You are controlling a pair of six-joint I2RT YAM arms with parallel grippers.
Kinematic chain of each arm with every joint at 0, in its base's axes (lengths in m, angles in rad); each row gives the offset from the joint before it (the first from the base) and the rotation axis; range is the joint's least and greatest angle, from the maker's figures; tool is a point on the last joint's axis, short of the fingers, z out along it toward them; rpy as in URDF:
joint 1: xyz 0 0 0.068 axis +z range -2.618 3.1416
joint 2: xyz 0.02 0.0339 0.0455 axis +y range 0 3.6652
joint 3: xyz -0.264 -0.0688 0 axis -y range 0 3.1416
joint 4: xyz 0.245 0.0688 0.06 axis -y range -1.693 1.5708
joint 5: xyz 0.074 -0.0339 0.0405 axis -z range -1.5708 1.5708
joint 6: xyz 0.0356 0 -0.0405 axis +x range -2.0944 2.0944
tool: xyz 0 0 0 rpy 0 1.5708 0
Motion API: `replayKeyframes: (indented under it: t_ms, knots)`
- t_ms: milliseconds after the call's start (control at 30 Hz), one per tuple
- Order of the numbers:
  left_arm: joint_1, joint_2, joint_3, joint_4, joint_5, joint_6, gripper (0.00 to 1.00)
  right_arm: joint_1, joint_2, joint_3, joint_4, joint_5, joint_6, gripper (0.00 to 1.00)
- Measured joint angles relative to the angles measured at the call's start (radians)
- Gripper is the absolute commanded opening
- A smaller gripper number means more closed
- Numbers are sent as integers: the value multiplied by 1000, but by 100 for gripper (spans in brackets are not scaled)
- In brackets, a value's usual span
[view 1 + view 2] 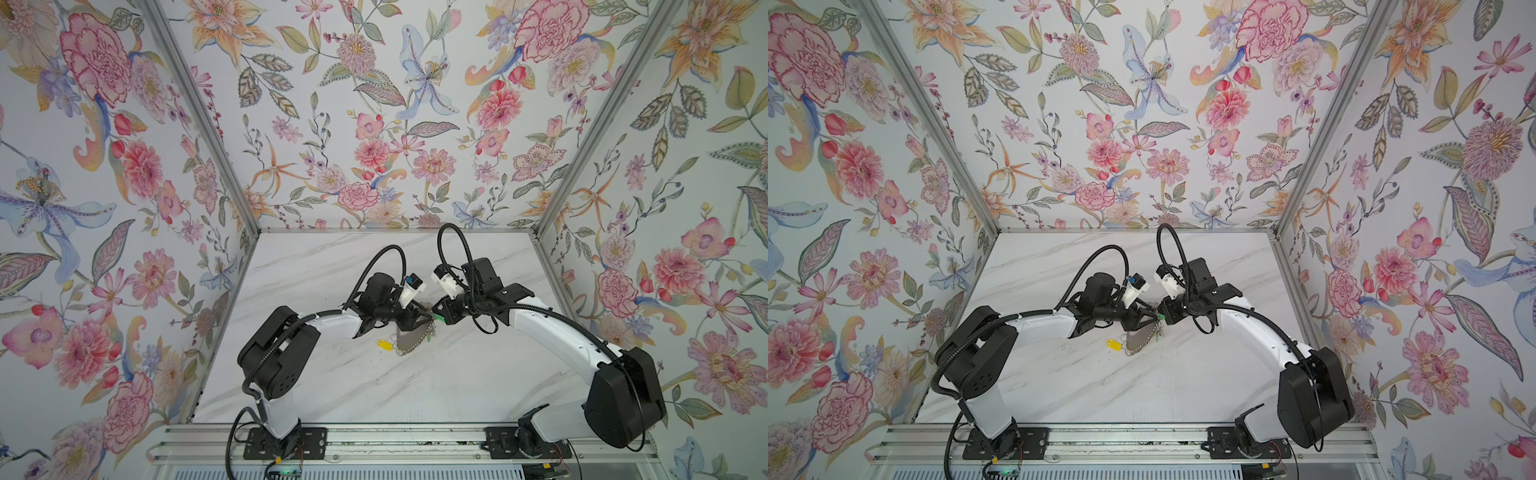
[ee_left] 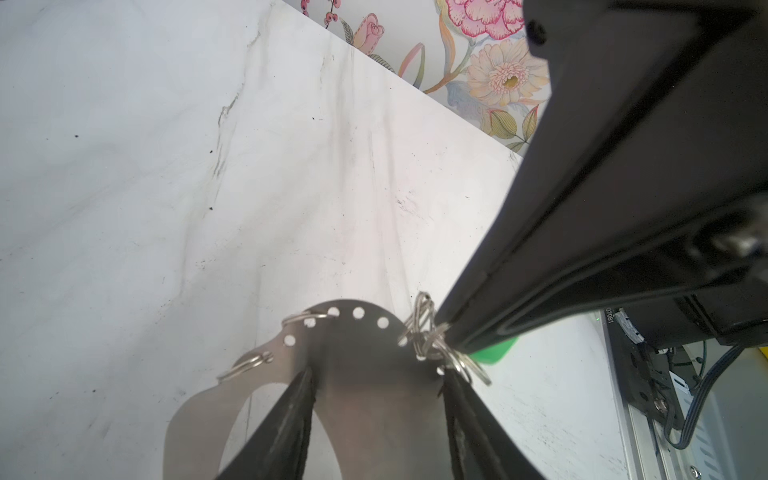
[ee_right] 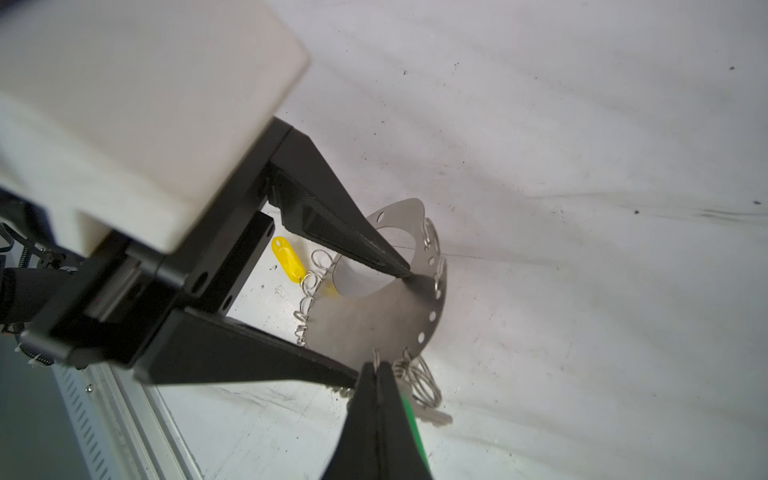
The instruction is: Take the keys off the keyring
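Note:
The keyring (image 3: 374, 316) is a grey crescent plate with holes and wire rings along its edge, also seen from above (image 1: 409, 338) (image 1: 1140, 334). My left gripper (image 2: 378, 372) is part open at it, one finger on each side edge of the plate (image 2: 361, 353). My right gripper (image 3: 379, 365) is shut on a wire ring (image 3: 377, 357) at the plate's rim. Beside it hang a green tag (image 3: 409, 411) and a silver key (image 3: 436, 417). A yellow tag (image 3: 287, 259) (image 1: 384, 345) lies on the table at the plate's other side. The grippers meet tip to tip (image 1: 422, 316) (image 1: 434, 309).
The white marble table (image 1: 374, 386) is ringed by floral walls (image 1: 332, 124) at the back and sides. A metal rail (image 1: 374, 440) with both arm bases runs along the front edge. Loose cables (image 1: 453, 249) arch above the wrists.

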Motion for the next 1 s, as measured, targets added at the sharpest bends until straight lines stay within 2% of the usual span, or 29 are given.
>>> replayKeyframes:
  t_ms: [433, 667, 733, 867, 1000]
  knots:
    - [-2, 9, 1, 3, -24, -9, 51, 15, 14, 3, 24, -31, 18, 0]
    - [-2, 0, 3, -14, -95, -6, 51, 20, 24, 6, 27, -23, 18, 0]
    - [-2, -10, 0, -20, -121, 2, 55, 19, 19, 6, 35, -27, 18, 0]
    - [21, -45, -1, -42, -178, 27, 56, 11, -8, 4, 40, -48, 18, 0]
    - [82, -100, -6, -58, -222, 43, 58, 8, -40, 3, 38, -67, 16, 0]
